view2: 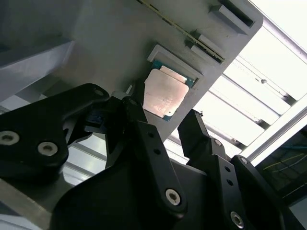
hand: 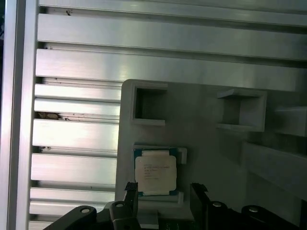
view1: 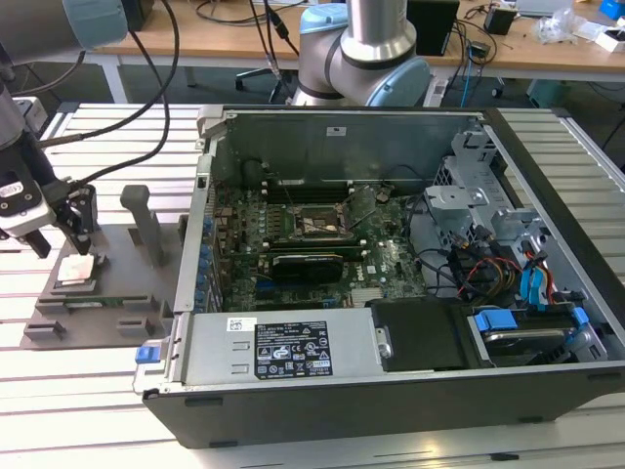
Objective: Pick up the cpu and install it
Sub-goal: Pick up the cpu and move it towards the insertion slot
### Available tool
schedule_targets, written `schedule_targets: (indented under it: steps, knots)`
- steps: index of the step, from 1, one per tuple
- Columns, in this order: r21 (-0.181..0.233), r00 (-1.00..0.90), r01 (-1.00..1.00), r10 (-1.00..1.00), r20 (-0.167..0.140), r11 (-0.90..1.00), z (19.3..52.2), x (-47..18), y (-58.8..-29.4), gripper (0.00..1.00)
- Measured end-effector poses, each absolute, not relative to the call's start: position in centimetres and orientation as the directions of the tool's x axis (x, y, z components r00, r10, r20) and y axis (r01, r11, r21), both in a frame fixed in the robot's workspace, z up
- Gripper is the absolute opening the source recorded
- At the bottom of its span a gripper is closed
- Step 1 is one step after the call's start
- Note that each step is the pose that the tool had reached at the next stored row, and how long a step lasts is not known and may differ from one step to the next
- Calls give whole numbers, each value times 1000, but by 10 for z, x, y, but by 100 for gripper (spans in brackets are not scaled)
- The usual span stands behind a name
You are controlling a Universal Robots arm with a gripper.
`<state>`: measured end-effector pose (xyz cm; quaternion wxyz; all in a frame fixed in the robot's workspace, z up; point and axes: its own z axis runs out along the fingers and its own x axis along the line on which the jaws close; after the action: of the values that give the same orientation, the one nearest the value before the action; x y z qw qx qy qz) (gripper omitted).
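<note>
The gripper [view1: 63, 248] hangs with its two black fingers [view2: 139, 124] spread apart and nothing held between them, directly over the cpu [view1: 75, 270]. The cpu lies flat, metal top up, in a shallow square seat of a grey fixture plate [view1: 122, 269]. In both wrist views the cpu [view2: 164, 93] [hand: 154, 173] sits just beyond the fingertips and centred on the gap between them, with one finger to each side of it. The gap looks wider than the chip. The tips do not touch the plate. Around the seat, the fixture plate [hand: 201, 153] carries two empty square pockets [hand: 148, 103] farther out from the gripper [hand: 164, 188]. In the exterior view a grey upright post [view1: 148, 223] stands on the plate close beside the gripper, on the side facing the open computer case [view1: 391, 410]. A long narrow greenish strip [view1: 93, 301] lies in a slot just past the cpu. The plate rests on a table of aluminium slats [hand: 144, 62]. Well away from the gripper, inside the case, the black socket frame [view1: 314, 225] sits on the motherboard. A long black expansion card [view1: 308, 264] lies just in front of it, and bundles of wires and blue-tabbed drive bays are at the far end. The case's side wall and the post stand between the gripper and the socket frame. Black cables [view1: 146, 107] loop down toward the arm above the gripper.
</note>
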<state>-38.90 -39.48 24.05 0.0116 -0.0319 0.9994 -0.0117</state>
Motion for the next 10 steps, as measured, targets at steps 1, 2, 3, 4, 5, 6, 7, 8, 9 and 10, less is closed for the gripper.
schedule_targets:
  steps: [1,2,3,4,5,6,7,8,9,10]
  knots:
    - [-24,-998,-64,-64,-22,998,242,-389,-395,55]
    - [-24,-998,-63,-64,-22,998,243,-389,-395,55]
    - [-24,-998,-64,-64,-22,998,244,-389,-395,55]
    - [-24,-998,-63,-64,-22,998,245,-389,-395,55]
    - [-24,-998,-63,-64,-22,998,246,-389,-395,55]
    - [-24,-998,-64,-64,-22,998,247,-389,-395,55]
    - [-24,-998,-63,-64,-22,998,249,-389,-395,55]
    - [-24,-998,-63,-64,-22,998,249,-389,-395,55]
    - [-24,-998,-63,-64,-23,998,250,-389,-395,55]
    - [-24,-998,-63,-64,-22,998,251,-389,-395,55]
